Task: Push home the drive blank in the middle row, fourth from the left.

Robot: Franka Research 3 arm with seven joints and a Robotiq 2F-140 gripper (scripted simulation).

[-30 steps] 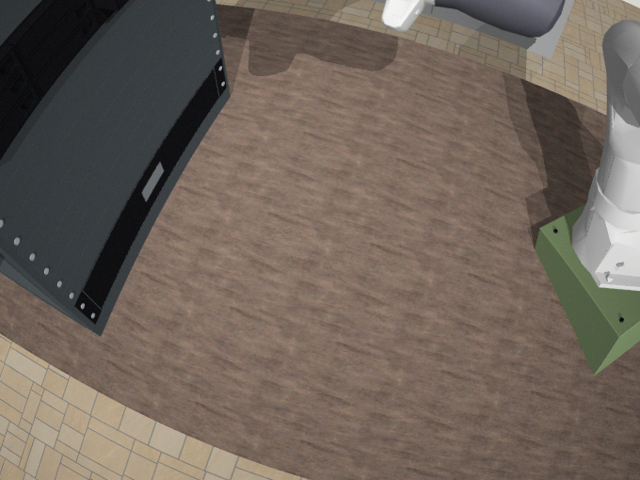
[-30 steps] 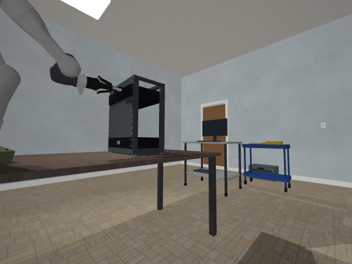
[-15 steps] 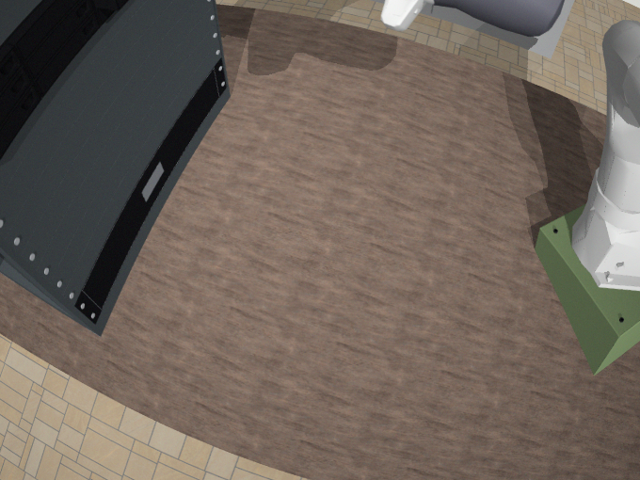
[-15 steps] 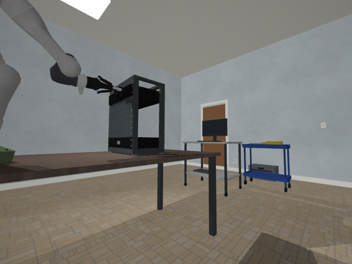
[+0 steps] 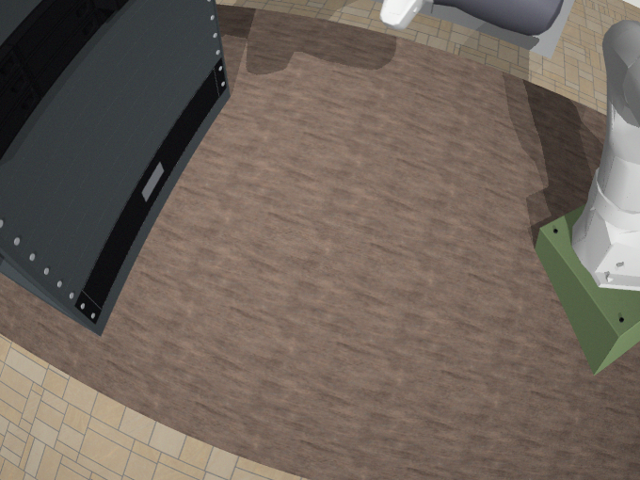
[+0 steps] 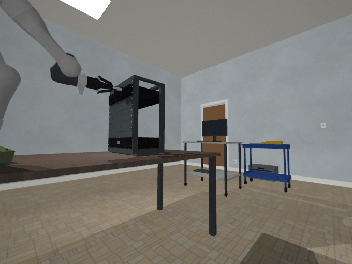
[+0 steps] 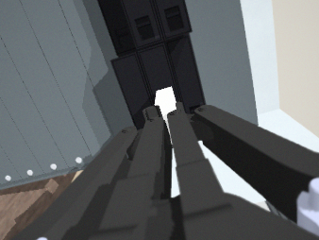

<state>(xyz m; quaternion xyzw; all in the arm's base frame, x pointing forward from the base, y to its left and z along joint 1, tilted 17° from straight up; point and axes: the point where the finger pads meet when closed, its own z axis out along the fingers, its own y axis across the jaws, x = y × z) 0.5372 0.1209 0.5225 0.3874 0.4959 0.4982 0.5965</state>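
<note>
Closed tight with nothing between its fingers, my claw (image 7: 163, 113) points straight at the black storage chassis (image 7: 156, 57) near the top of the rack (image 6: 135, 113). From the wrist, my two fingertips lie side by side, and just past them shows a small bright white patch (image 7: 165, 99) against the dark drive blanks (image 7: 146, 76). The tips look to be right at that patch, though I cannot tell whether they truly touch it. I also cannot tell which of the blanks is the one in the middle row, fourth from the left; the faces are dark and crowded together.

From the exterior view, my arm (image 6: 42, 39) reaches in from the left, and the claw (image 6: 112, 87) meets the upper front of the rack, level with the chassis (image 6: 122, 93). The rack stands upright on the brown desk (image 6: 85, 163), with grey filler panels below the chassis and a second black unit (image 6: 120, 142) at its foot.

From the top view, the rack (image 5: 92, 144) sits at the desk's (image 5: 336, 248) left side, well apart from my green base block (image 5: 573, 289) on the right.
</note>
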